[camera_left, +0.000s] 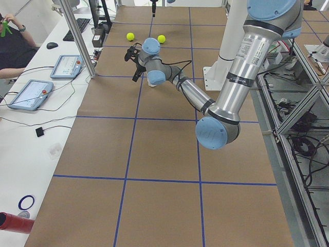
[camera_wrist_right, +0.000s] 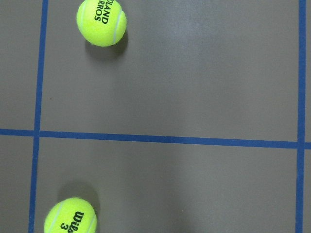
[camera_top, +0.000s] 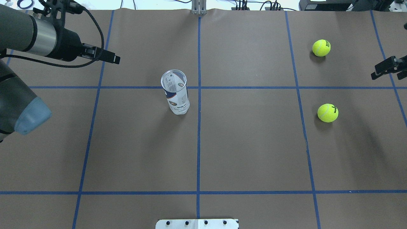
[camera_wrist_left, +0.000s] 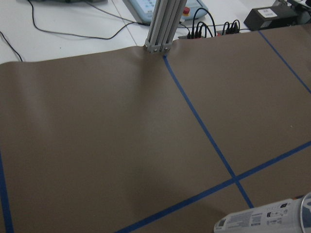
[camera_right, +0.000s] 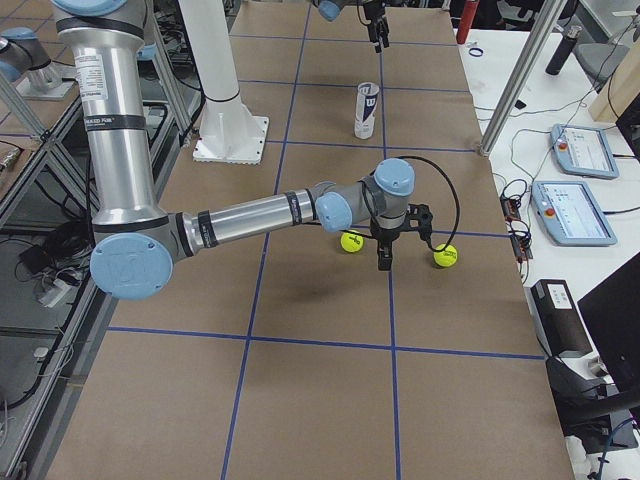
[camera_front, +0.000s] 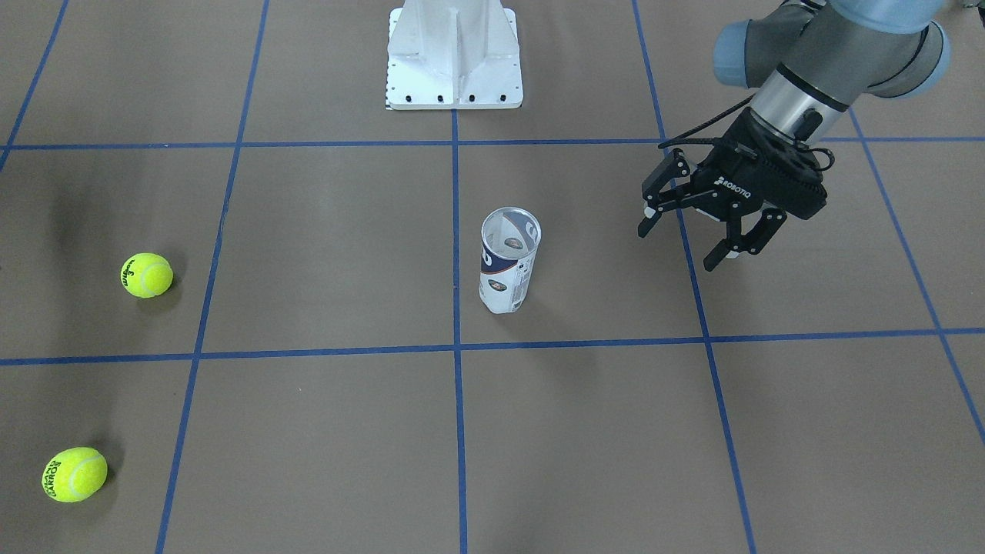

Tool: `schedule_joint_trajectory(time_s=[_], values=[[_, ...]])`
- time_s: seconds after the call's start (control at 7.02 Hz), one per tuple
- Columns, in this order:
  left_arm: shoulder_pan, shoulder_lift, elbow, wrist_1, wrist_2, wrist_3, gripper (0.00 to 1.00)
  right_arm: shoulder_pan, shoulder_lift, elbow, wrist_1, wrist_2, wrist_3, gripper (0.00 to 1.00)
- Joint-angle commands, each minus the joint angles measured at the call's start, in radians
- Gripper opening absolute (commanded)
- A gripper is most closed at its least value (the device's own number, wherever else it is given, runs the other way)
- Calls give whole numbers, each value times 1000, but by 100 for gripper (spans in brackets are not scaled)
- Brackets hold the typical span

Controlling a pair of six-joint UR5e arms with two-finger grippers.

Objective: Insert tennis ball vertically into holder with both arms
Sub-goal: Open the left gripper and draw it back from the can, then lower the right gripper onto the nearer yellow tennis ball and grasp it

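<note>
Overhead exterior view: the holder (camera_top: 175,92) stands up straight near the table's middle, mouth up, with nothing in it. The left gripper (camera_top: 114,58) is the nearer one, with its fingers spread wide. The holder sits at its 4 o'clock. The balls (camera_top: 321,47) (camera_top: 327,113) lie far off, at the right gripper's (camera_top: 386,69) 10 and 8 o'clock. Its fingers stand wide open.

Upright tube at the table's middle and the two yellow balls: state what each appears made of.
Clear cylindrical tube: seemingly thin transparent plastic, glossy; you see through its open mouth and wall, with a printed white-and-navy label wrapped around. Two yellow-green tennis balls: fuzzy matte felt, by the soft non-shiny surface and curved seams; the core is not visible.
</note>
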Motion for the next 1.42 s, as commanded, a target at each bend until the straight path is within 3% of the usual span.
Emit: schedule_joint_trajectory(time_s=[0.0,0.14,0.57,1.28], values=[[1,1,-1,-5,-4,200,99,-107,-33,-4,170,-51,199,99],[3,2,2,-16,1,311,90,-130,-33,-4,175,-50,246,99],[75,36,124,-311,163,329,92,-190,-33,-1,175,-50,323,99],[96,39,153,-353,206,332,98,-323,18,-4,172,-120,365,99]])
